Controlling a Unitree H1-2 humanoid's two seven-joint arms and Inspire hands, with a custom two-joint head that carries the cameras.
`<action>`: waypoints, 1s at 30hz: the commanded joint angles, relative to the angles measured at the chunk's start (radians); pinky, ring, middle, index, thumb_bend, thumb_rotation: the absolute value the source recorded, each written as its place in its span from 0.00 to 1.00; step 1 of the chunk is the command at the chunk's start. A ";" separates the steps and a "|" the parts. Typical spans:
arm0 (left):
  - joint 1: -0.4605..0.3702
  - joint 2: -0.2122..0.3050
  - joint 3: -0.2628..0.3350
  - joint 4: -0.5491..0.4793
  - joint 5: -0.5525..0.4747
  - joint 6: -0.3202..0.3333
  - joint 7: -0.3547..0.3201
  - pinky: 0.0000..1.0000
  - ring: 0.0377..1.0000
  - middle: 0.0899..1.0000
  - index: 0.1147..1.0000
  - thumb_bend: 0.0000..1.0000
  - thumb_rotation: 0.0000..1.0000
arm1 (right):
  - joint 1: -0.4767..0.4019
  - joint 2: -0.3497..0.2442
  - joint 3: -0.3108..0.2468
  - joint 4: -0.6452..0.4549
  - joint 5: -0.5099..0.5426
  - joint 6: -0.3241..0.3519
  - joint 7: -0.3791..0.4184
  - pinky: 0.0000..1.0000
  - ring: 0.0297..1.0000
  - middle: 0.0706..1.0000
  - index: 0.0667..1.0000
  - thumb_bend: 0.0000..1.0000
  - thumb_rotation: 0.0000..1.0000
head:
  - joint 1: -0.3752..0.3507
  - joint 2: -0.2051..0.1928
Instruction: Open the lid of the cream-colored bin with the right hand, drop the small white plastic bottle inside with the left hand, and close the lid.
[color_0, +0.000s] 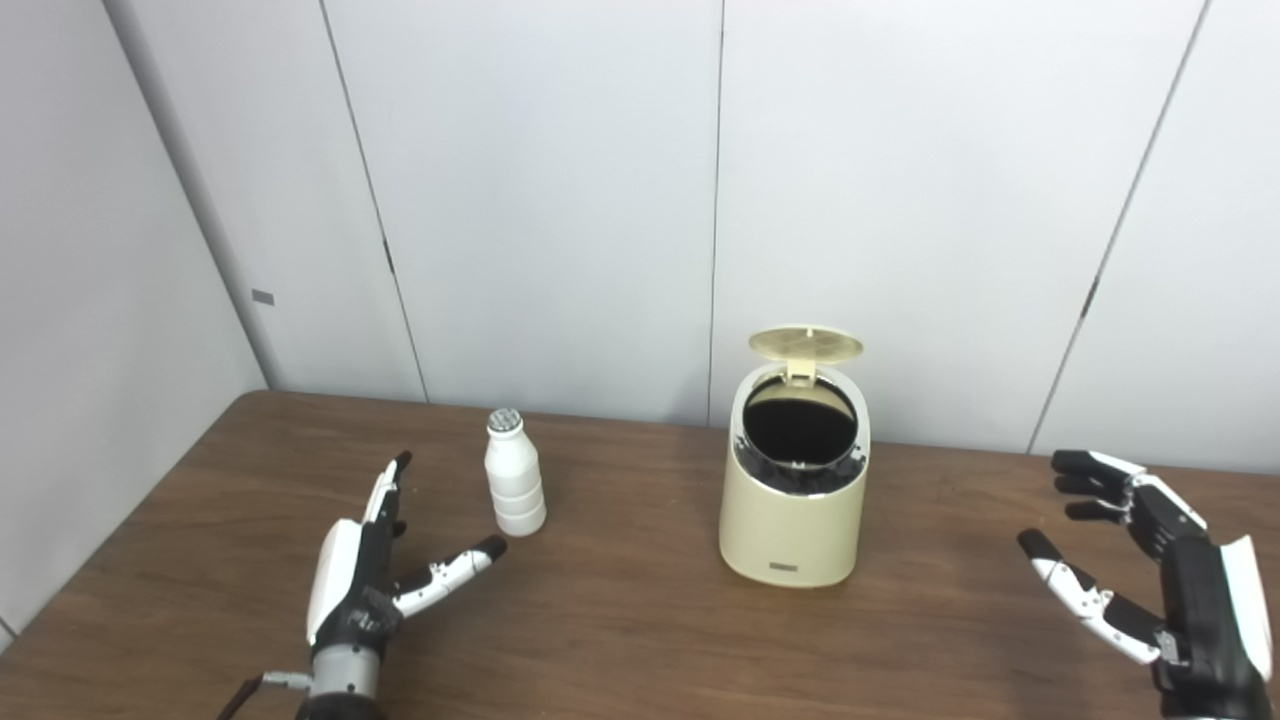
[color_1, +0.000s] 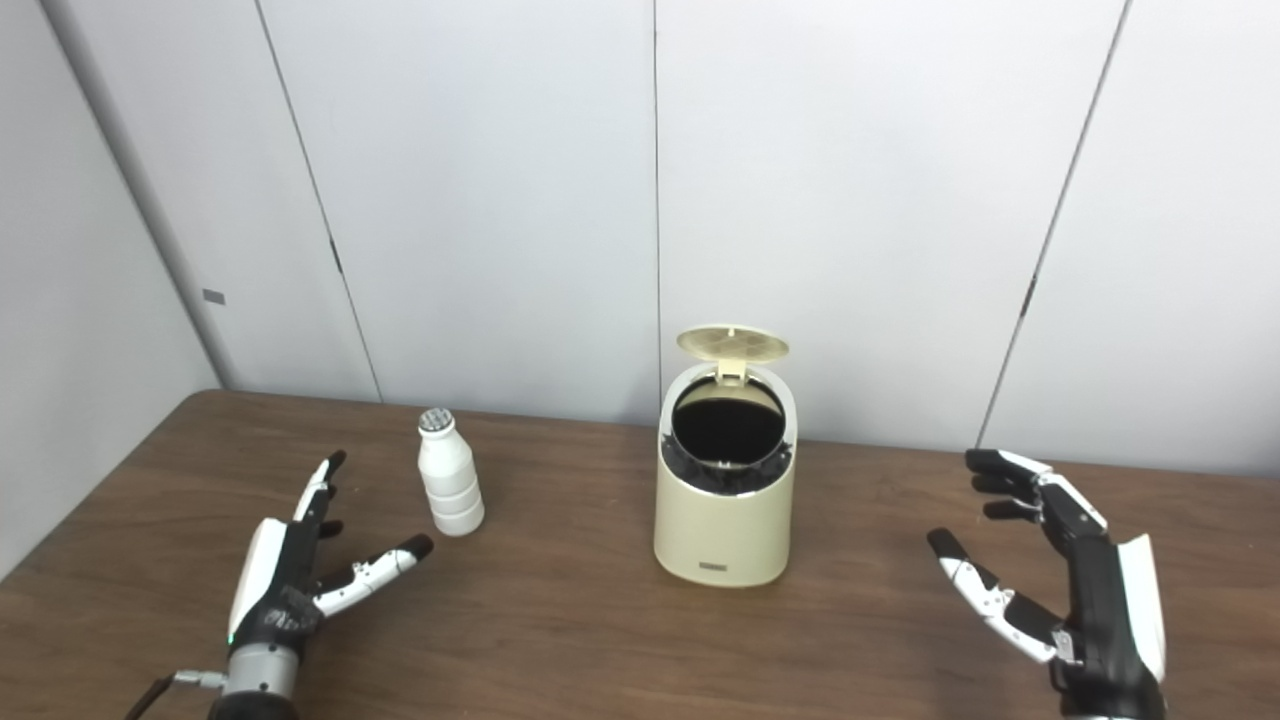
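The cream-colored bin (color_0: 792, 520) stands upright near the middle of the brown table (color_0: 620, 640). Its round lid (color_0: 805, 345) is tipped up at the back, and the dark inside shows. A small white plastic bottle (color_0: 514, 488) with a silvery cap stands upright to the left of the bin, apart from it. My left hand (color_0: 372, 570) hovers open in front and to the left of the bottle, not touching it. My right hand (color_0: 1150, 560) hovers open well to the right of the bin, holding nothing.
White wall panels (color_0: 560, 200) close off the table's far edge just behind the bin. Another wall runs along the left side. Bare tabletop lies between the bottle and the bin and in front of both.
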 joint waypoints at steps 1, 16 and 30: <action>-0.049 0.030 -0.007 -0.005 0.006 -0.006 -0.001 0.84 0.97 1.00 1.00 1.00 0.51 | -0.026 -0.003 -0.009 -0.042 0.001 -0.012 -0.009 0.58 0.68 0.69 0.66 0.25 0.08 | 0.000 0.001; -0.140 0.065 -0.054 0.123 -0.054 -0.018 -0.057 0.87 0.98 1.00 1.00 1.00 0.49 | -0.026 0.001 -0.010 -0.065 0.018 0.009 0.002 0.59 0.68 0.69 0.66 0.23 0.11 | -0.009 0.004; -0.201 0.071 -0.098 0.215 -0.059 -0.013 -0.068 0.78 0.91 0.97 1.00 1.00 0.45 | -0.025 0.009 -0.007 -0.082 0.015 0.030 0.003 0.57 0.66 0.68 0.65 0.23 0.12 | -0.017 0.002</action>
